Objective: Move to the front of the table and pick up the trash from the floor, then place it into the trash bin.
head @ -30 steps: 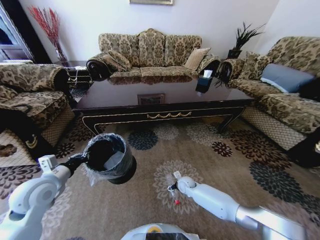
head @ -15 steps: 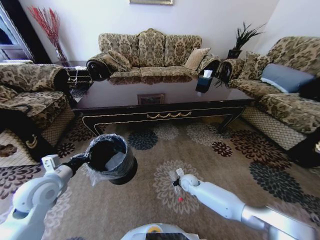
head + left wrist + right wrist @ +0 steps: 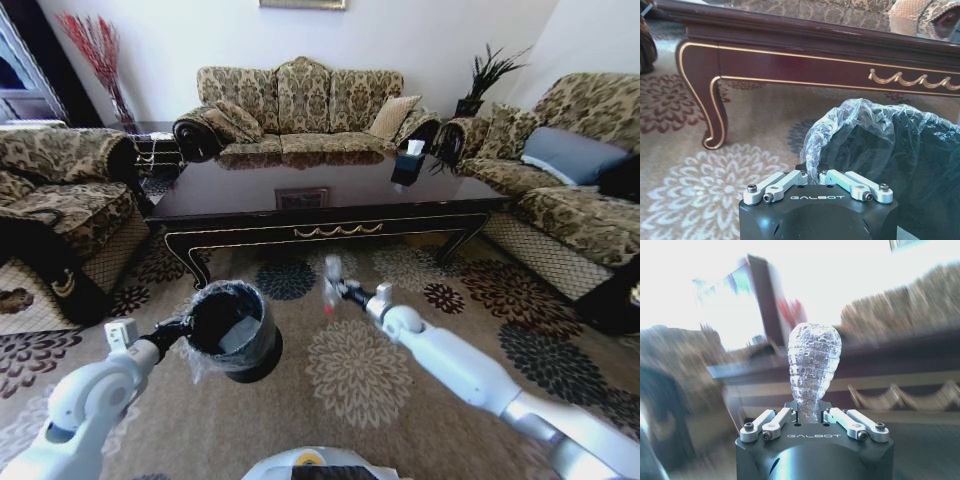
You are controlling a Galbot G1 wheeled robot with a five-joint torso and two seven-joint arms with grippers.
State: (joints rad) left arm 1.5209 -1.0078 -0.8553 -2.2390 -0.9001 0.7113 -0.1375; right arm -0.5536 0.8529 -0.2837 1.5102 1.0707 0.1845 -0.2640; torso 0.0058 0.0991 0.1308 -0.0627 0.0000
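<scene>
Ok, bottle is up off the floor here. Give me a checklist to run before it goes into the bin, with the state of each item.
1. Right hand shut on the bottle: ok, it grips the narrow end.
2. Bottle clear of the carpet: ok, held in the air before the table.
3. Left hand shut on the bin rim: ok.
4. Bin mouth open and facing up: ok, the bag liner is folded over the rim.
5. Bottle above the bin mouth: not ok, it hangs off to the bin's right.
6. Other litter left on the floor: cannot tell.
</scene>
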